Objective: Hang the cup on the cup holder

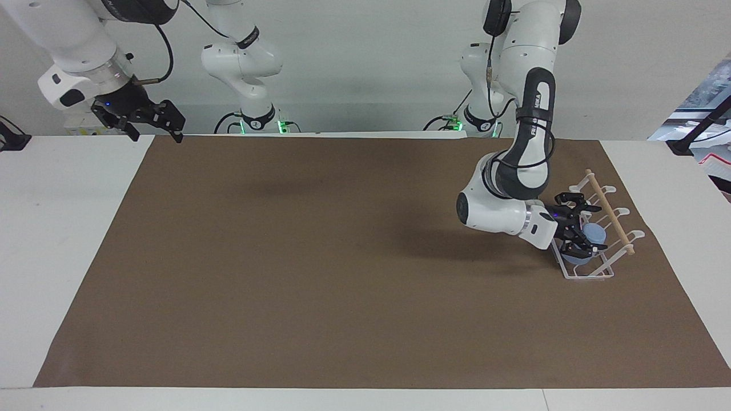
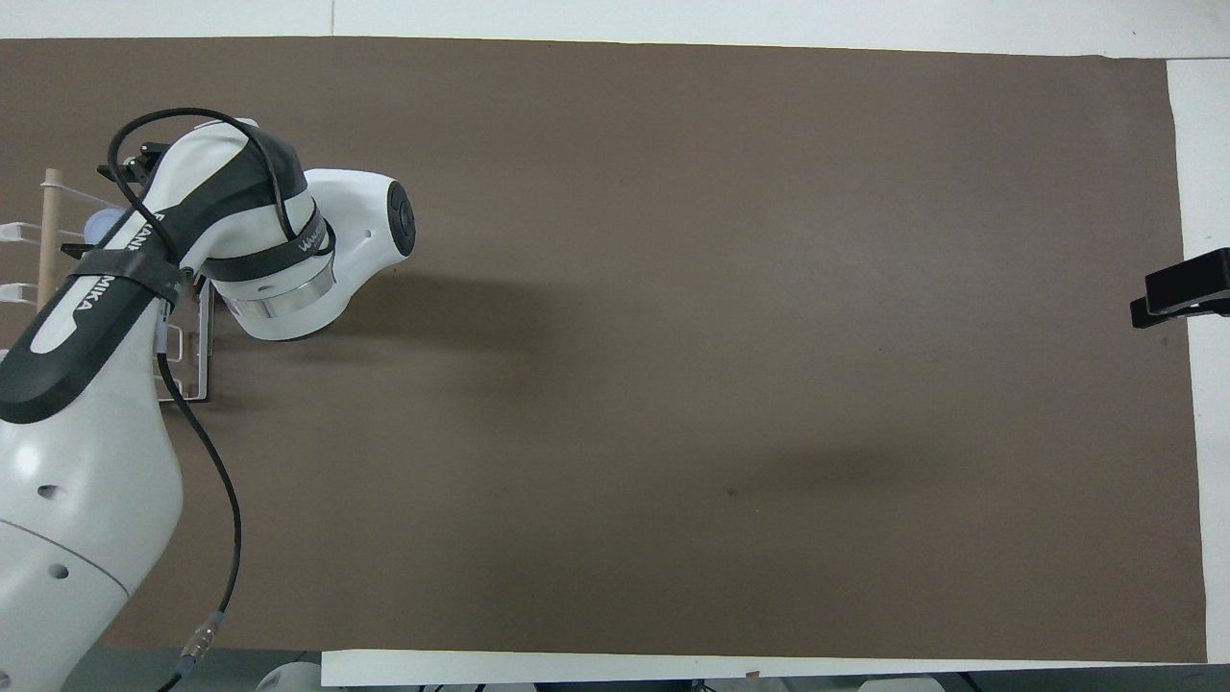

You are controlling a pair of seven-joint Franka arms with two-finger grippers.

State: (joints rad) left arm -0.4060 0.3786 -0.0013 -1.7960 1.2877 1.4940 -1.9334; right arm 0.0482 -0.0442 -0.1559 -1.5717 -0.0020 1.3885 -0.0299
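The cup holder (image 1: pixel 589 273) is a white wire rack with a wooden dowel (image 1: pixel 611 214) across its top. It stands at the left arm's end of the brown mat. The light-blue cup (image 1: pixel 594 233) sits tilted among the rack's prongs, below the dowel. My left gripper (image 1: pixel 588 229) reaches down into the rack and is shut around the cup. In the overhead view the arm hides most of it; only a sliver of the cup (image 2: pixel 99 226) shows beside the dowel (image 2: pixel 45 235). My right gripper (image 1: pixel 154 127) waits open and empty, up over the mat's corner at the right arm's end.
A brown mat (image 1: pixel 342 257) covers most of the white table. The right gripper's tip (image 2: pixel 1180 296) shows at the mat's edge in the overhead view. The rack's wire base (image 2: pixel 197 370) pokes out from under the left arm.
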